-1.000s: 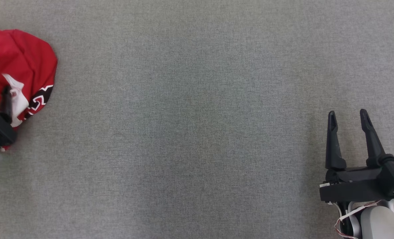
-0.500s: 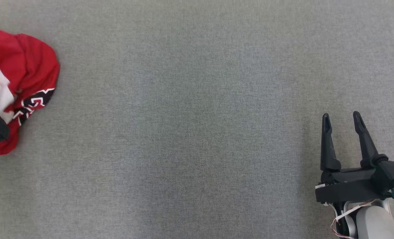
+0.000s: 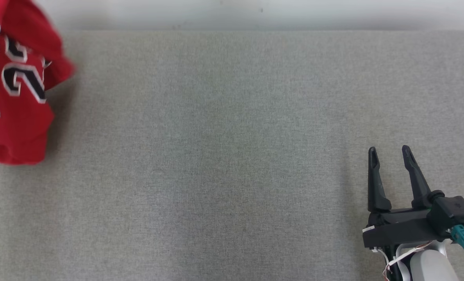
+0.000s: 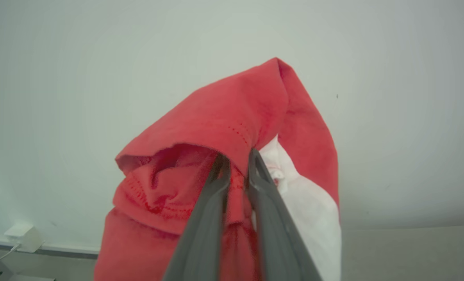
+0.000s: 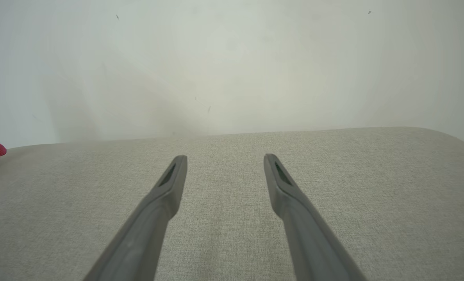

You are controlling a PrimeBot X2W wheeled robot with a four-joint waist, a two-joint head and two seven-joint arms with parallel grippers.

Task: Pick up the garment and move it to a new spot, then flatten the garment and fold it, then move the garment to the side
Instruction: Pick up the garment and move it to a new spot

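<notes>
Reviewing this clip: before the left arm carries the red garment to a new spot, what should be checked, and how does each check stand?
1. Left gripper shut on red garment: ok.
2. Garment's lower end lifted off grey surface: cannot tell.
3. Right gripper open, holding nothing: ok.
4. Right gripper apart from garment: ok.
5. Whole garment inside head view: not ok, cut by left edge.

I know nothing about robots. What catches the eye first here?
A bright red garment with black-and-white numbers hangs at the far left, pinched in the left pincer above the grey surface. At the lower right, the right pincer stands open, holding nothing.
</notes>
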